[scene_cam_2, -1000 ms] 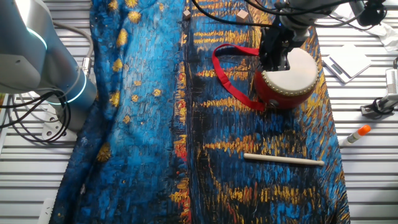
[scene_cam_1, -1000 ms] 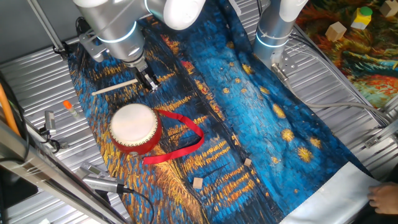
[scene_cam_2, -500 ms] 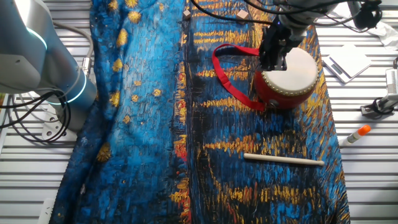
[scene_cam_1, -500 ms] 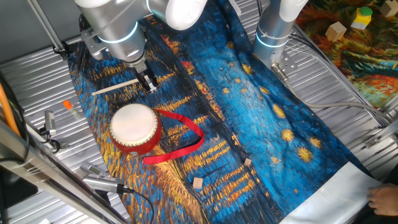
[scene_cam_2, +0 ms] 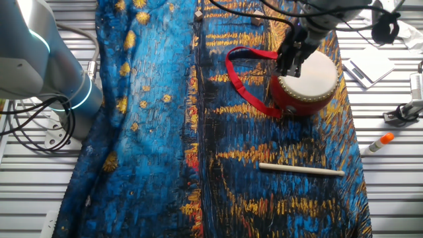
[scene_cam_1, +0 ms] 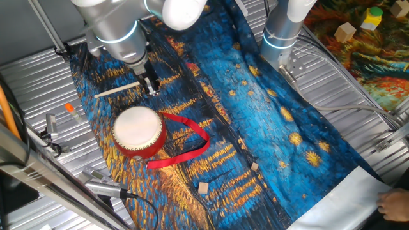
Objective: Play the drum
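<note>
Drum (scene_cam_1: 138, 131) upright on blue painted cloth (scene_cam_1: 268, 121) over desk (scene_cam_2: 390, 192), skin up, red ribbon (scene_cam_1: 188, 144) trailing to 3 o'clock in one fixed view. Pincer (scene_cam_1: 151, 87) apart from drum, at approx 12 o'clock of it, just beside right end of thin wooden stick (scene_cam_1: 118, 89). Fingers point down, gap narrow, nothing held; hovering well above cloth, no contact. Arm comes down from top edge, wrist near vertical. Other fixed view: pincer (scene_cam_2: 289, 66) overlaps drum (scene_cam_2: 307, 82) rim; stick (scene_cam_2: 301, 170) at 6 o'clock of drum.
</note>
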`<state>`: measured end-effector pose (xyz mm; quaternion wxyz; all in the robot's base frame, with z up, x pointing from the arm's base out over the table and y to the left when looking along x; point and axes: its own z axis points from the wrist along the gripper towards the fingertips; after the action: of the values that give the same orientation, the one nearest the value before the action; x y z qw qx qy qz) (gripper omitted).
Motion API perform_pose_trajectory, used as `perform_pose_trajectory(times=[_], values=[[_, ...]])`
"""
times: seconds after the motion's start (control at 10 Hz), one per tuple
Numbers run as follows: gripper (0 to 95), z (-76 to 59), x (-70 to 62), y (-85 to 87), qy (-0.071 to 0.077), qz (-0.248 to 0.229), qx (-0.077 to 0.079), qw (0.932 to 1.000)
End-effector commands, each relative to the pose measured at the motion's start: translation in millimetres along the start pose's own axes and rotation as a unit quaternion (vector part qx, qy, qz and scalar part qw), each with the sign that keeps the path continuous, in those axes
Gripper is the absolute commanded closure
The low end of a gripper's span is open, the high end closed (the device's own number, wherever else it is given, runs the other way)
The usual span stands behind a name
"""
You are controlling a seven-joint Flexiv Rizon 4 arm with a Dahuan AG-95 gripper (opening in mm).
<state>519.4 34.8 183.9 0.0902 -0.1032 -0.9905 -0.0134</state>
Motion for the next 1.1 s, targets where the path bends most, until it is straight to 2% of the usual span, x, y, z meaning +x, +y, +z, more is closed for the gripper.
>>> perform_pose_trajectory(times=[0.1,0.3,0.5,0.7,0.8,0.9,1.0,1.1], values=[[95.0,0.4,1.0,-0.8,-0.007,-0.012,0.007,0.9999],[95.0,0.4,1.0,-0.8,0.005,-0.012,0.013,0.9998],[95.0,0.4,1.0,-0.9,0.003,-0.021,0.019,0.9996],[95.0,0.2,0.8,-1.5,0.003,-0.015,0.019,0.9997],[95.0,-1.3,0.9,-7.9,0.004,-0.015,0.015,0.9998],[95.0,-2.3,0.2,-21.1,0.004,-0.017,0.006,0.9998],[95.0,0.0,-0.4,-56.5,-0.003,-0.018,-0.006,0.9998],[95.0,1.2,3.7,-96.8,-0.006,-0.024,0.004,0.9997]])
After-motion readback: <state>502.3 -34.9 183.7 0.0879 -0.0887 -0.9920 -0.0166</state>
